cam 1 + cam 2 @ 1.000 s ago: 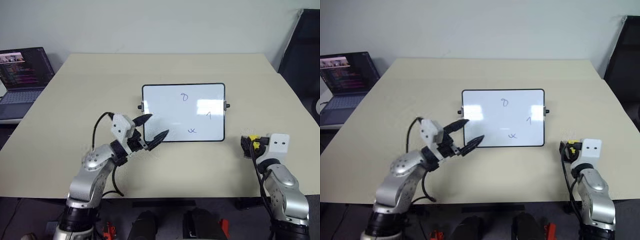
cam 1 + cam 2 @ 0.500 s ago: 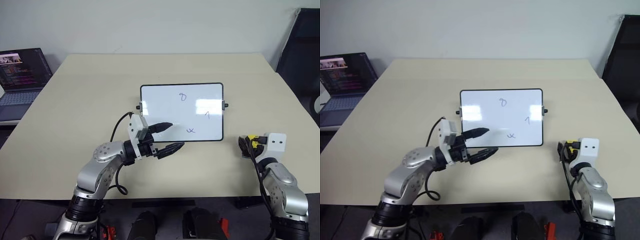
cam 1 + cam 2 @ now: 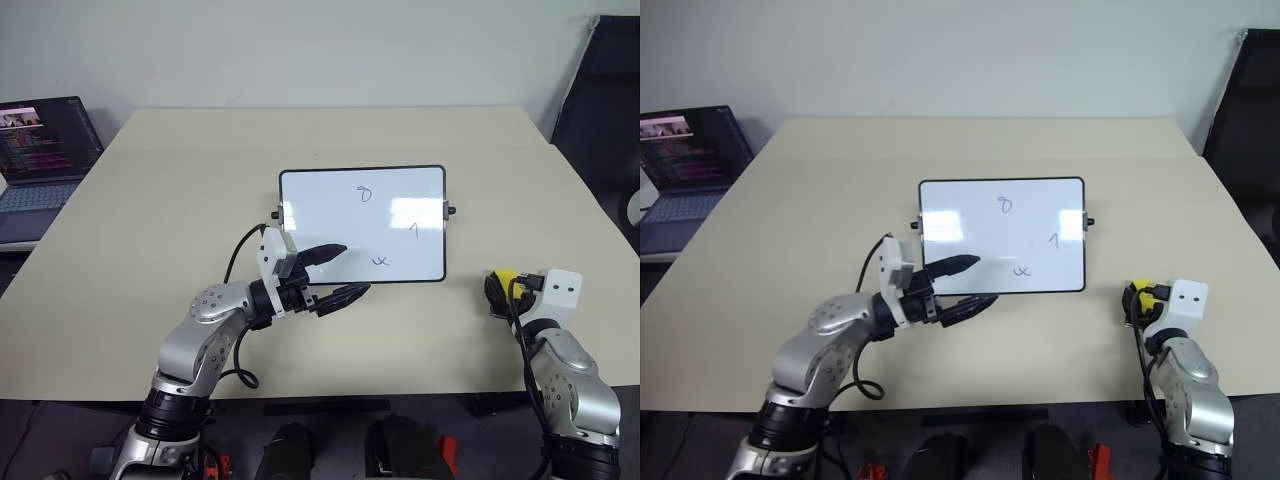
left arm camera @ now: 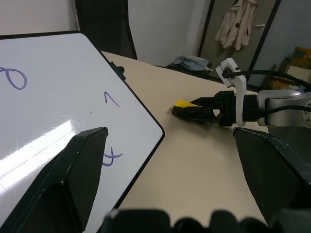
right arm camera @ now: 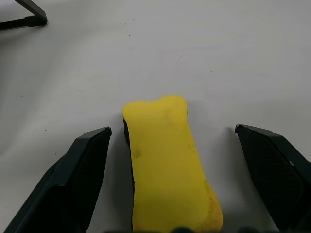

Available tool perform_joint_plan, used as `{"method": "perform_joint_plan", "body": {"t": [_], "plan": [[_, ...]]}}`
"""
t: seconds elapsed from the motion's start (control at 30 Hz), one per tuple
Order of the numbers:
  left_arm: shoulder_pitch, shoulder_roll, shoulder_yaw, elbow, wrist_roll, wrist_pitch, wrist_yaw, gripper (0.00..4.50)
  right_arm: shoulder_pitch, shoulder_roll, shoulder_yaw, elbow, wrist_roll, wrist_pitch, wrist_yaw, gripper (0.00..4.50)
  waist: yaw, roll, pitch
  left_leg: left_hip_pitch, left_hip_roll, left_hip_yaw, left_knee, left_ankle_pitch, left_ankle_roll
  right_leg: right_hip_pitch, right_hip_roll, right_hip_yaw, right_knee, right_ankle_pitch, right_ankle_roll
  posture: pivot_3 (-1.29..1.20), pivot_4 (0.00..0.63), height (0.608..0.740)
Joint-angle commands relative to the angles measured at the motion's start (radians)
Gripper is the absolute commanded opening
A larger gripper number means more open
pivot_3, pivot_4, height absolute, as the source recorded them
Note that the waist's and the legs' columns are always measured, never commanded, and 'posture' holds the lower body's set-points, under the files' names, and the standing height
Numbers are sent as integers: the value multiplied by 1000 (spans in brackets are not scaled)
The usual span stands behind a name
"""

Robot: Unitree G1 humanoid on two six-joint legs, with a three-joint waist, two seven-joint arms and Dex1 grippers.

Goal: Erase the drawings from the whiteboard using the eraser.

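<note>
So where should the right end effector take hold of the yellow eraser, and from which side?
Grip the eraser across its narrowed middle, on the two long sides. It lies flat on the table, lengthwise between the open fingers of the right end effector, so come straight along its length, as now.

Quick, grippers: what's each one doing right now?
Left gripper: open, empty, at the whiteboard's near edge.
Right gripper: open, straddling the eraser, not gripping it.

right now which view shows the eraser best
The right wrist view: the yellow eraser lies on the table between the open right gripper's fingers, untouched. The left wrist view shows it from the side; the eye views catch a yellow sliver at that gripper.
</note>
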Motion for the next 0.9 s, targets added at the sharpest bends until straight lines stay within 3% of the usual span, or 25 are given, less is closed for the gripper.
{"method": "perform_joint_plan", "body": {"t": [0.03, 0.3, 0.43, 0.63, 0.9], "plan": [[-17, -2, 14, -10, -15, -13, -4, 4500, 4, -6, -19, -34, 15, -7, -2, 4482, 0, 0, 0, 0, 0, 0, 0, 0, 0, 0, 0, 0, 0, 0, 0, 0, 150, 740], [-10, 2, 13, -19, -10, -13, 1, 4500, 0, -15, -12, -25, 12, -12, 11, 4482, 0, 0, 0, 0, 0, 0, 0, 0, 0, 0, 0, 0, 0, 0, 0, 0, 150, 740], [-10, 2, 15, -21, -10, -12, 5, 4500, 4, -19, -11, -25, 9, -17, 18, 3594, 0, 0, 0, 0, 0, 0, 0, 0, 0, 0, 0, 0, 0, 0, 0, 0, 150, 740], [-15, 1, 17, -19, -9, -13, 9, 4500, 0, -18, -11, -20, 7, -21, 20, 1372, 0, 0, 0, 0, 0, 0, 0, 0, 0, 0, 0, 0, 0, 0, 0, 0, 150, 740], [-16, 1, 16, -20, -10, -11, 10, 4500, 7, -19, -12, -32, 4, -14, 15, 1244, 0, 0, 0, 0, 0, 0, 0, 0, 0, 0, 0, 0, 0, 0, 0, 0, 150, 740]]}}
